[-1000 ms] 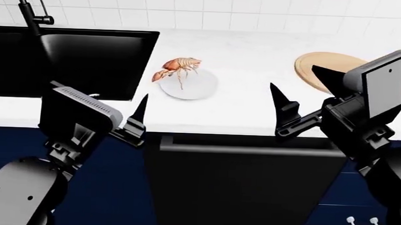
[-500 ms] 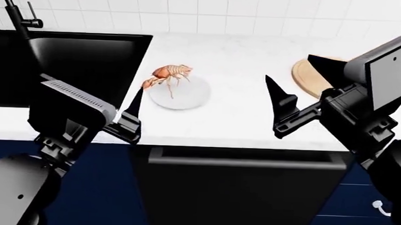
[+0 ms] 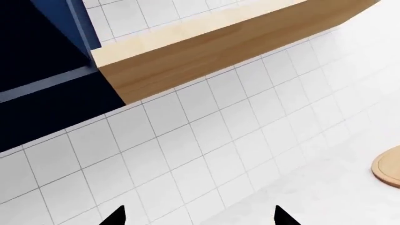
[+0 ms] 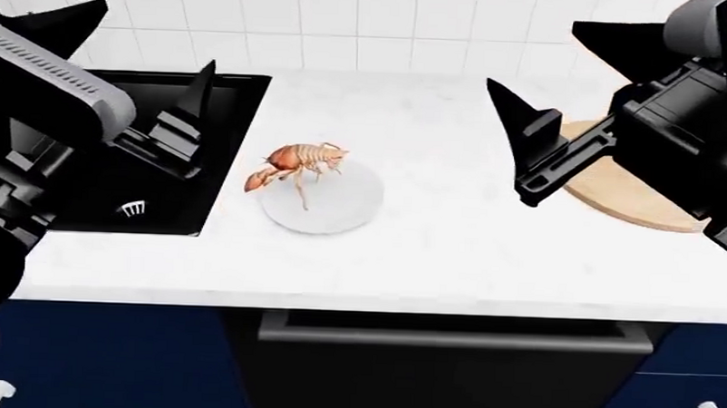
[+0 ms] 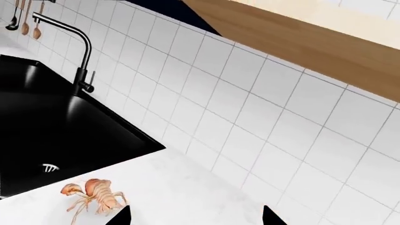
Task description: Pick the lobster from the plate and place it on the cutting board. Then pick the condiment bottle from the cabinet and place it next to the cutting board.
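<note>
The small orange-red lobster lies on the left edge of the round white plate, its claws hanging over the rim; the right wrist view shows the lobster just beside one fingertip. The round wooden cutting board lies at the right, partly hidden behind my right gripper, which hangs open above the counter. My left gripper is open over the sink, holding nothing. An edge of the cutting board shows in the left wrist view. The condiment bottle is out of view.
A black sink is set into the white counter at the left, with a black faucet behind it. A white tiled wall runs along the back. A wooden cabinet underside hangs above, next to a dark blue cabinet.
Both arms have risen well above the counter, and the head view now looks from higher and closer. The lobster still lies on the plate.
</note>
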Tool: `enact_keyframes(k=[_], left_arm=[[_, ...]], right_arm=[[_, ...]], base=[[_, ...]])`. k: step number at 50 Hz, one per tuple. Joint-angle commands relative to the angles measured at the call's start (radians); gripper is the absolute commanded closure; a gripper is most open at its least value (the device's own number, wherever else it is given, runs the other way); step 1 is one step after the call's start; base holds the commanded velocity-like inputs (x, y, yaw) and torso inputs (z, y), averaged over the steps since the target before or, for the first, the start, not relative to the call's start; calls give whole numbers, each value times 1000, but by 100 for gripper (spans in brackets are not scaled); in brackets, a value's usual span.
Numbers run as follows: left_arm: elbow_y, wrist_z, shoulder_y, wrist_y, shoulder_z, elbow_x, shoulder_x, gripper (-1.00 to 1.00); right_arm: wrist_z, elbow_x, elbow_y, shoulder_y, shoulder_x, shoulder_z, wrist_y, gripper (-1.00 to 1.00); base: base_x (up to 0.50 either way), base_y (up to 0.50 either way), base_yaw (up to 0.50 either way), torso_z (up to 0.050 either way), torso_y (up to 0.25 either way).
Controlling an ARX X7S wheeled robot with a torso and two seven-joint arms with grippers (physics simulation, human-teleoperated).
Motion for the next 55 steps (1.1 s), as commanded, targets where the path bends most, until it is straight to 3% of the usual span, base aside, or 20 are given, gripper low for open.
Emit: enact_keyframes(k=[1,46,55], left_arm=[[9,12,-44,-13,-9,-11,-24,-100],[44,-1,7,24,16,13,-47,-100],[45,-3,13,28,13,10,-48,-100]], right_arm=[[-27,12,-5,52,37,-40,12,-100],[-38,20,-61,4,84,-94,-31,-100],[-40,110,-83,43,21,-63,44,-100]], base=[[254,0,0,0,0],[360,0,0,0,1],[191,0,0,0,1]])
